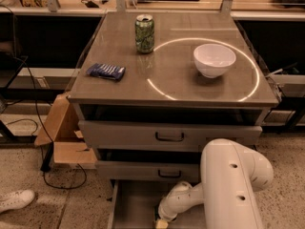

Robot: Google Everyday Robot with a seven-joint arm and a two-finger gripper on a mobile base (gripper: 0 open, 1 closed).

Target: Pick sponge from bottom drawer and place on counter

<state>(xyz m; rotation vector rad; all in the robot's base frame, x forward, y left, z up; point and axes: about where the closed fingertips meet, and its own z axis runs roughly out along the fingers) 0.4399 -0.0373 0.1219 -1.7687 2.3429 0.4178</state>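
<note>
"One gripper [164, 216], low in the drawer [128, 204] at bottom centre; its grasp cannot be told."
"And the sponge [161, 223]?"
"Likely that dark green bit by the fingers. A weak hold could drop it before the counter [181, 80]."

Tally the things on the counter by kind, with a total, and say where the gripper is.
Cans: 1, the green can
Bowls: 1, the white bowl
Packets: 1, the blue packet
Total on the counter: 3
The gripper is not on it: it is low in the open bottom drawer, at the picture's lower edge.
</note>
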